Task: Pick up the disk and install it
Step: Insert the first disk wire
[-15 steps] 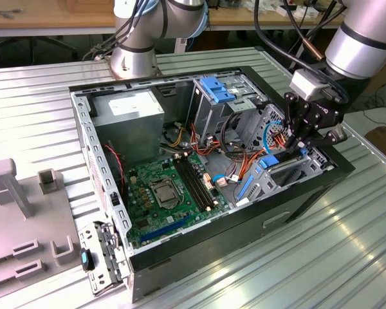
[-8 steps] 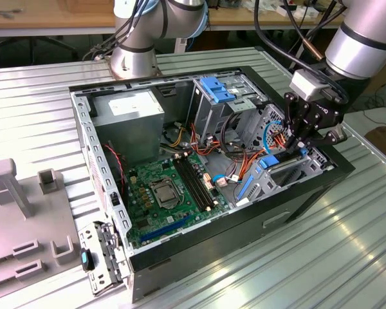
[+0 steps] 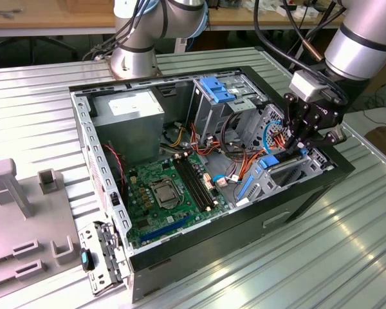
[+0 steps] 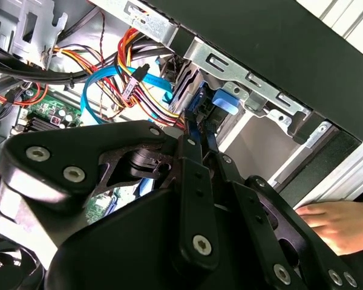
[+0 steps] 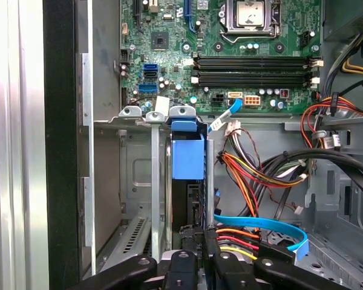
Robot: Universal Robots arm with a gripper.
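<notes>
Exterior view: gripper (image 3: 298, 138) reaching down into open computer case (image 3: 109, 193), at drive cage by case's corner on the exterior view's right.

Second wrist view: fingers (image 4: 193, 151) clenching edge of disk (image 4: 225, 101); a hand (image 4: 336, 223) resting just outside case wall.

First wrist view: disk (image 5: 187, 158) sitting upright in cage slot (image 5: 152, 181), gripper (image 5: 201, 241) pinching its near edge.

Step judged: installing, disk appearing partly seated. Next move calling for straight push along slot rails, avoiding cables (image 5: 260, 225) beside.

We get bright, even light, glare streaks on the ribbed metal surface (image 3: 321, 257), everything pretty sharp.
</notes>
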